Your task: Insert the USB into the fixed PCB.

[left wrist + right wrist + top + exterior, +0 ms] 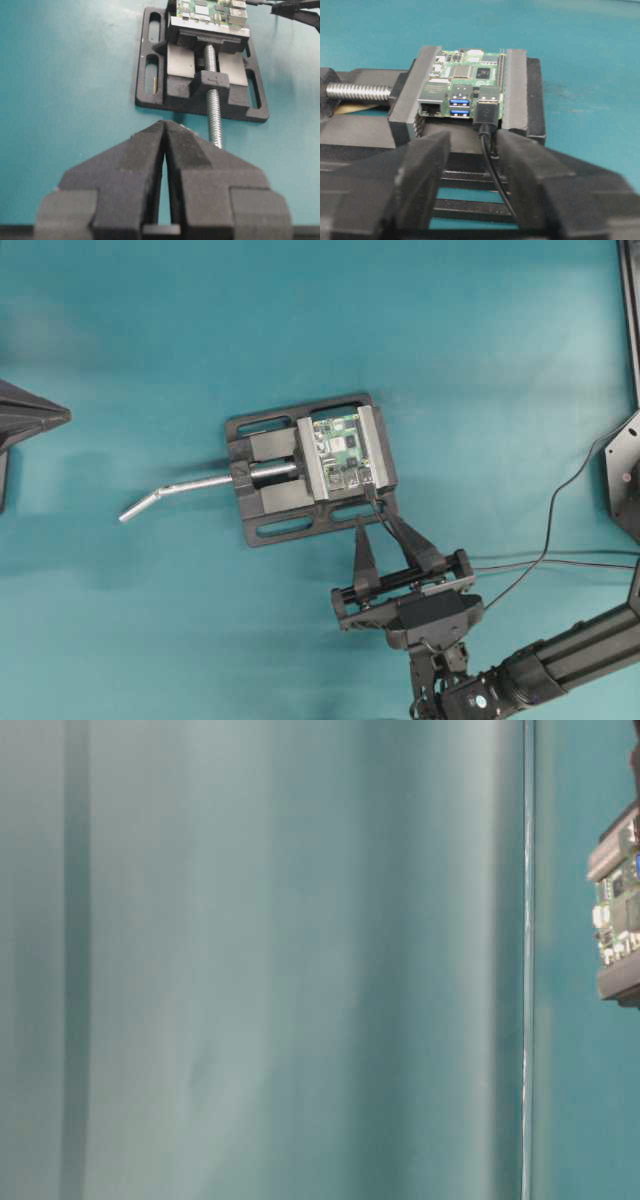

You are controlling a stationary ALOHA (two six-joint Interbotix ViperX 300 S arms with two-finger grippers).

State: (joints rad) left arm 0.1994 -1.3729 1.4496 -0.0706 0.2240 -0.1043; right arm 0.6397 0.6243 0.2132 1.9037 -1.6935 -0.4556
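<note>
The green PCB sits clamped in a black vise. It also shows in the right wrist view, the left wrist view and the table-level view. The USB plug sits in the PCB's right-hand port, and its thin black cable runs back between my right fingers. My right gripper is open just behind the plug and does not hold it; it appears below the vise in the overhead view. My left gripper is shut and empty, far left in the overhead view.
The vise's silver handle sticks out to the left toward my left gripper, and its threaded screw runs well clear of my left fingertips. The USB cable trails off right across the teal table. A black arm base stands at the right edge.
</note>
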